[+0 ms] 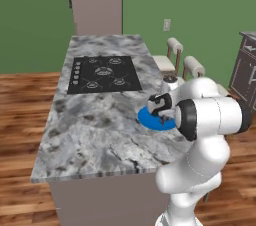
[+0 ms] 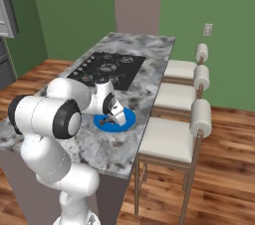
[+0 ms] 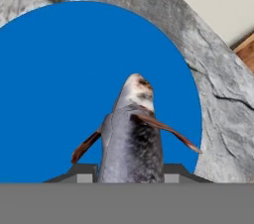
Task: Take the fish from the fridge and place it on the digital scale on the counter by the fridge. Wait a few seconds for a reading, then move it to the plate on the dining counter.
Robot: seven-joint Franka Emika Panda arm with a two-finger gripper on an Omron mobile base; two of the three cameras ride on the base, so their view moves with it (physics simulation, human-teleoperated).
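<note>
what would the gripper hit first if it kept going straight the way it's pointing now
Most likely the plate. The gripper is shut on the fish and points down at the blue surface, so the fish's head would touch the plate before the fingers do. How much gap remains is hard to judge.

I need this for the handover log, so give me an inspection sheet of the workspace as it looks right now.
Surface: dining counter, marble, with a black cooktop.
Job's things: fish held over the blue plate, which lies near the counter's stool-side edge.
Clutter: nothing seen.
Grippers: gripper shut on fish, above the plate.
Cables: nothing seen.
Surroundings: pale stools, green walls, wood floor, wall outlet.
</note>
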